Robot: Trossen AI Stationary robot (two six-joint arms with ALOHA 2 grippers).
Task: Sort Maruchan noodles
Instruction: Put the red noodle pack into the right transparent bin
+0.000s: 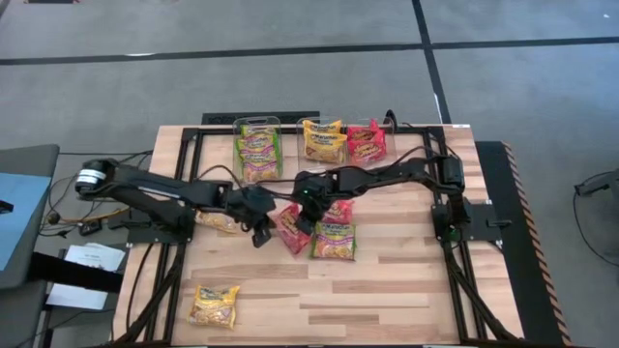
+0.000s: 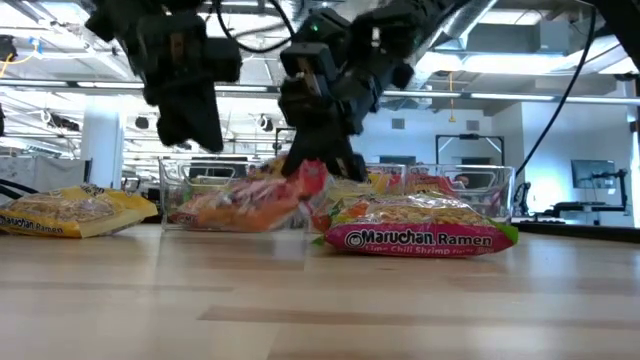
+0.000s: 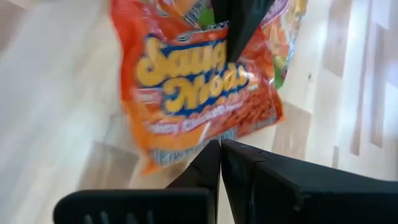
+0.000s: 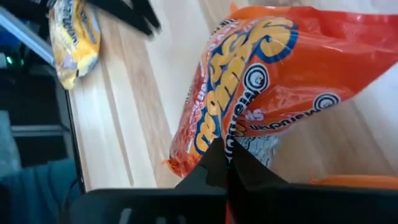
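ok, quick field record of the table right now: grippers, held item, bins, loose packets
right gripper: shut on red packet, mid-table
left gripper: shut, empty, just beside that packet
bins: three clear ones at the far edge; green packets in the left, yellow in the middle, red in the right
loose packets: green packet mid-table, yellow packet at near left, another under the left arm

Grey floor with dark seams; beyond, bright ceiling strip lights.
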